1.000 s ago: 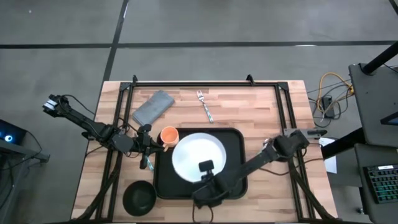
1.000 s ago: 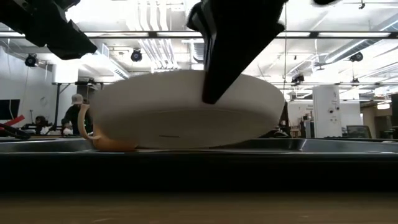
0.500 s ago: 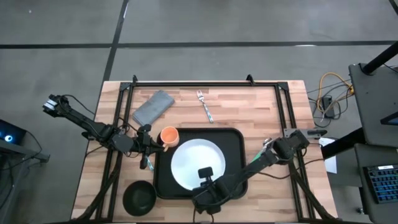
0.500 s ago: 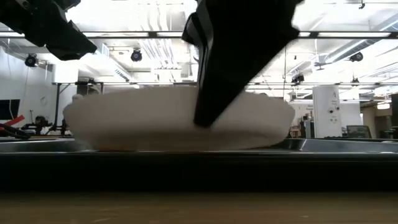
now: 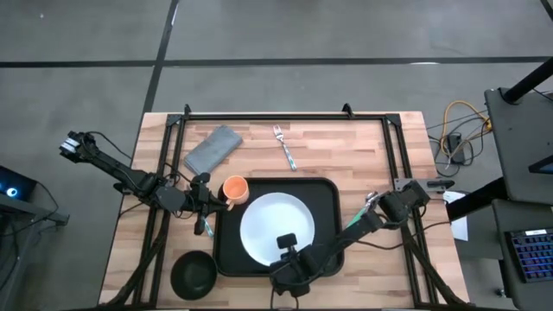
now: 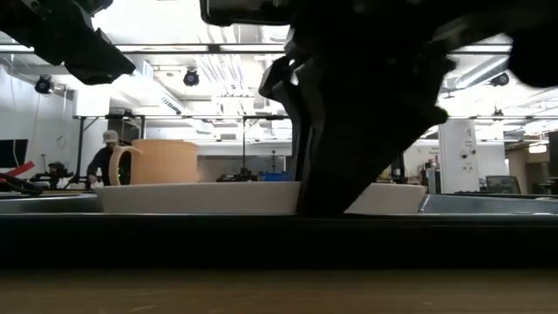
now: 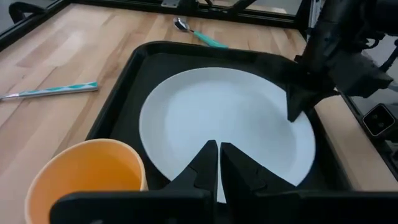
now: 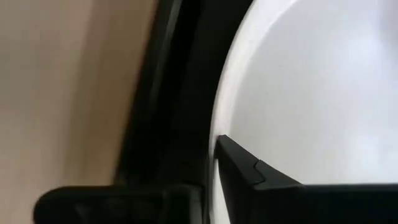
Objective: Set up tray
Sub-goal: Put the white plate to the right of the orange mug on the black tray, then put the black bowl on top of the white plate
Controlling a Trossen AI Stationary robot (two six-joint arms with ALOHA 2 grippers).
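Observation:
The white plate [image 5: 275, 226] lies flat inside the large black tray [image 5: 326, 192]; it also shows in the low view [image 6: 200, 197]. My right gripper [image 5: 285, 252] stands at the plate's near rim, pointing steeply down, shut on that rim. An orange cup [image 5: 235, 188] stands in the tray's far left corner and shows behind the plate in the low view [image 6: 166, 161]. My left gripper [image 5: 207, 206] waits shut and empty at the tray's left edge beside the cup; its fingers [image 7: 217, 163] hover well above the tray, short of the plate. My right gripper has the plate's near rim [image 8: 217, 146] between its two fingers. One finger [image 8: 255, 177] lies on the plate's upper face and the other stands outside the rim, over the tray. The fingers come steeply from above. The plate rests flat on the tray floor.
A grey folded napkin [image 5: 212, 149] and a fork [image 5: 285, 147] lie on the wood beyond the tray. A small black bowl [image 5: 193, 275] stands at the near left. A teal-handled utensil [image 5: 206, 226] lies under my left arm, and a spoon [image 7: 199, 34] lies right of the tray.
My right gripper has gone down with the plate's near rim. The plate stood tilted, near edge raised and far edge on the tray; it has sunk until it lies flat. The orange cup, hidden behind it in the low view, now shows.

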